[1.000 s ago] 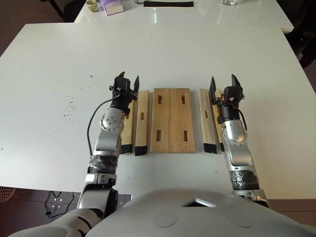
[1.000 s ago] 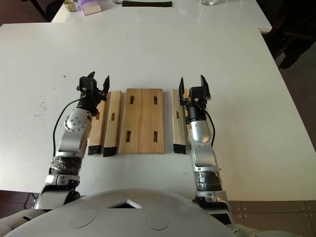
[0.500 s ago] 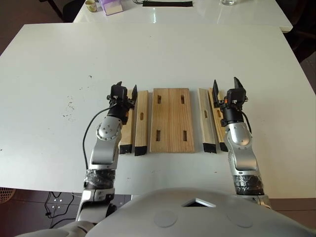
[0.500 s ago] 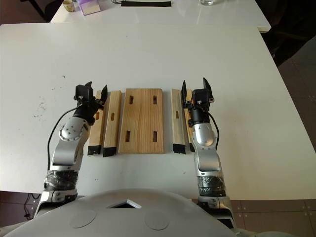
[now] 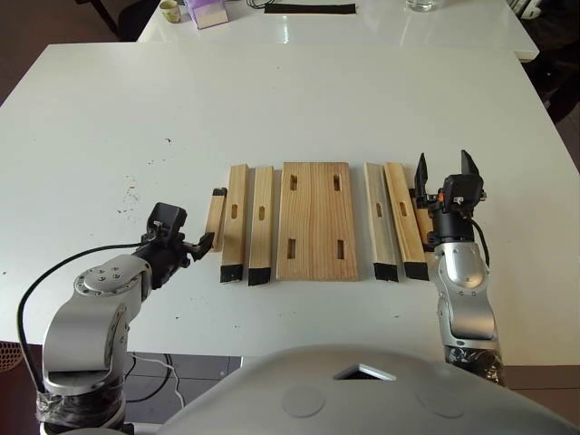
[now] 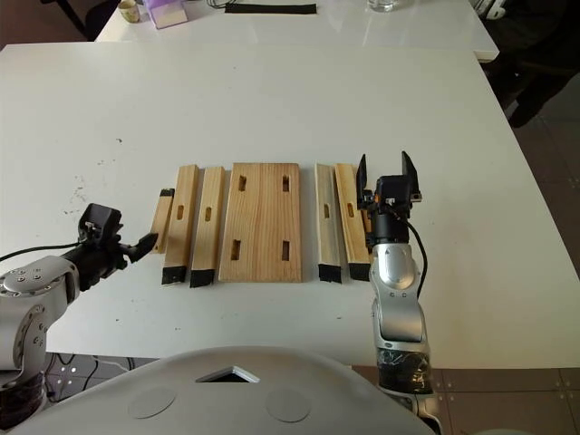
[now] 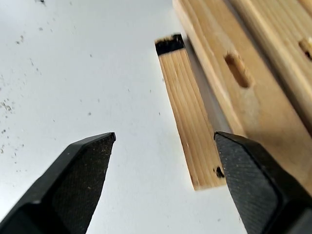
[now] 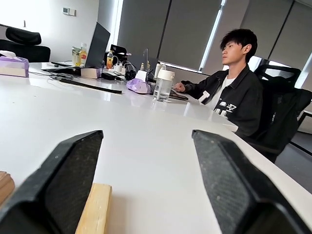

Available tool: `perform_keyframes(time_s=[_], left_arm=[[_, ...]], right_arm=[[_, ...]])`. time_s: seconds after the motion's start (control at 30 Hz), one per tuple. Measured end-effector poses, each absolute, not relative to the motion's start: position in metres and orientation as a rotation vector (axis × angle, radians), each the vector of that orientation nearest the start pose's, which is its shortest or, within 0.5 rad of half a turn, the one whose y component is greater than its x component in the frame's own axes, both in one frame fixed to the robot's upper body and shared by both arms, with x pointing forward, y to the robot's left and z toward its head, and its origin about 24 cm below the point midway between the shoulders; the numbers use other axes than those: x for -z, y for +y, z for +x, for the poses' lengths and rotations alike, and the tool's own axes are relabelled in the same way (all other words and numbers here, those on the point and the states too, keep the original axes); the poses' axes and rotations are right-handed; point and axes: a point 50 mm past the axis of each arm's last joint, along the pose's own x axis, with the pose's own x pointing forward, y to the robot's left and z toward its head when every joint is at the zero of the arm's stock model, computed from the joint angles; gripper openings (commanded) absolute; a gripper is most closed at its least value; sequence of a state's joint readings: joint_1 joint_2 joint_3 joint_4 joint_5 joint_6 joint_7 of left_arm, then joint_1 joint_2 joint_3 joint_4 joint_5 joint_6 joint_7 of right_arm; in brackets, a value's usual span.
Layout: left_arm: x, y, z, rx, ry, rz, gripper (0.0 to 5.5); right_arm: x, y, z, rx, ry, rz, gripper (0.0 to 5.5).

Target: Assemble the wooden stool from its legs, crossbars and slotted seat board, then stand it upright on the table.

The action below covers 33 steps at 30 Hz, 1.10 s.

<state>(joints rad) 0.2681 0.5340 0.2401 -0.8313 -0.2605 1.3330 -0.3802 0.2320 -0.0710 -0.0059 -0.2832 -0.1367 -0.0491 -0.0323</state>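
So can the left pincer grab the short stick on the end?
Probably yes. The left pincer is open, aimed at the short stick's near end, nothing between. The leg lying close beside it might crowd one finger.

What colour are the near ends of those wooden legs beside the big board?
Black, on the legs of pale wood; the left eye view shows it best.

- Can't see much of the short crossbar [image 8: 95,209] by the right pincer [image 5: 442,163]: partly tucked behind its fingers, chopped by the frame edge up close.
- Ditto the outer leg [image 7: 243,92], cropped in the left wrist view.
- Glass [image 5: 420,4] on the far bench [image 5: 381,23] sliced off up top.
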Motion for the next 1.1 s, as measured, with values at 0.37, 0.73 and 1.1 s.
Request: perform_keyframes(time_s=[0.37,0.73,1.1], left_arm=[[-0.074,0.223,0.166,0.218,0.829,0.162,3.77],[-0.058,0.225,0.178,0.165,0.769,0.153,3.01],[-0.048,0.231,0.184,0.169,0.690,0.187,1.33]], right_arm=[[-0.060,-0.172,0.203,0.098,-0.082,-0.202,3.39],[-0.057,-0.168,0.210,0.077,-0.079,-0.196,3.39],[-0.056,-0.165,0.212,0.070,-0.076,-0.193,3.39]])
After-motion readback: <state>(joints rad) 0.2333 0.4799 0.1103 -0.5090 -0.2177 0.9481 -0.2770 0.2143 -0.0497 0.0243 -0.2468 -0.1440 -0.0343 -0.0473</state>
